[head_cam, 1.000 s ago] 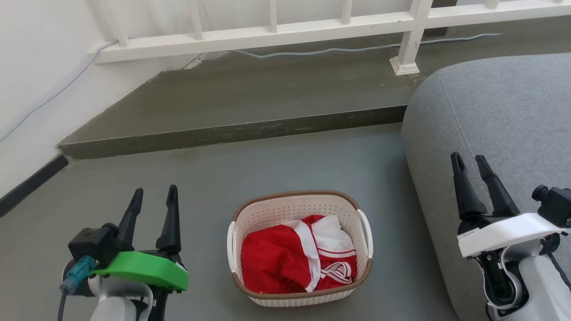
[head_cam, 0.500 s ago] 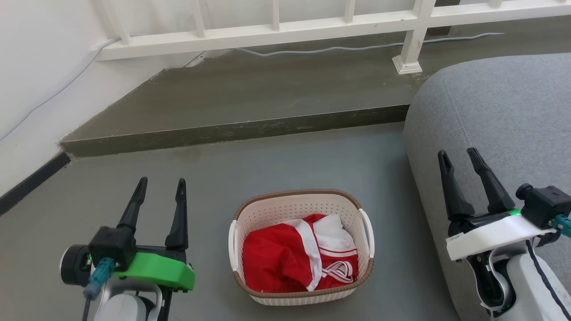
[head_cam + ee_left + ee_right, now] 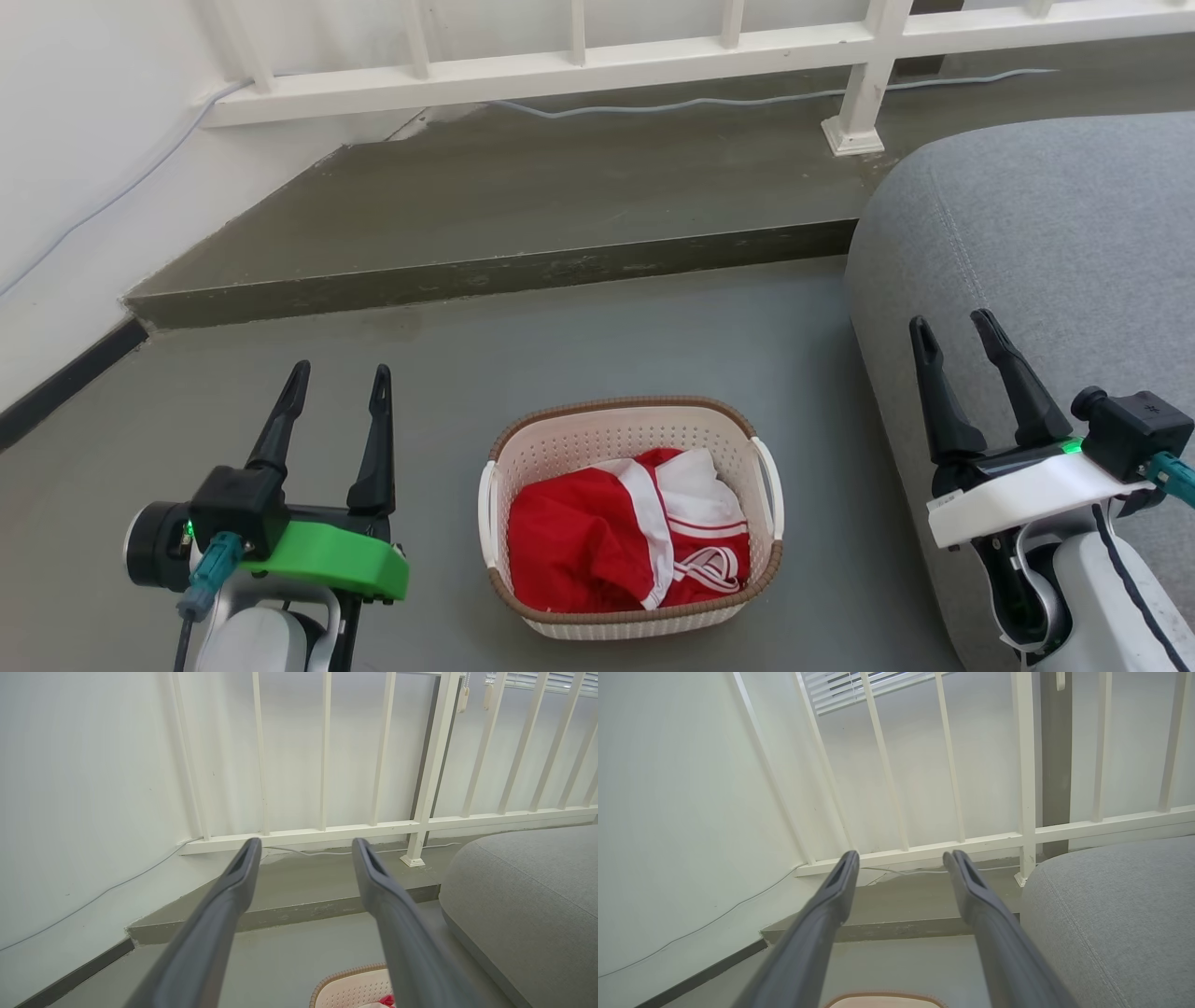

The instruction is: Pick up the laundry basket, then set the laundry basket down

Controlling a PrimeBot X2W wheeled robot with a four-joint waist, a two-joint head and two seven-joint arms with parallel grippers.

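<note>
The laundry basket [image 3: 728,429] stands on the grey floor at the lower middle of the head view, cream-white and perforated with a brown rim and white side handles, holding red and white clothing [image 3: 616,546]. My left gripper [image 3: 341,378] hovers open to its left, clear of it. Open too, my right gripper [image 3: 952,327] hangs to the basket's right, over the sofa edge. The left wrist view catches the basket's rim [image 3: 348,975] at the bottom between the left gripper's [image 3: 303,844] fingers. A strip of that rim [image 3: 885,996] also sits at the bottom of the right wrist view, below the right gripper [image 3: 901,856].
A grey sofa [image 3: 1046,243] fills the right side, close to the basket. A raised concrete step [image 3: 485,271] crosses behind the basket, with a white railing [image 3: 579,65] and a cable [image 3: 653,107] on it. A white wall [image 3: 65,159] closes the left.
Both grippers have risen and moved slightly inward toward the basket, and both wrists have turned. The basket has stayed in place on the floor.
</note>
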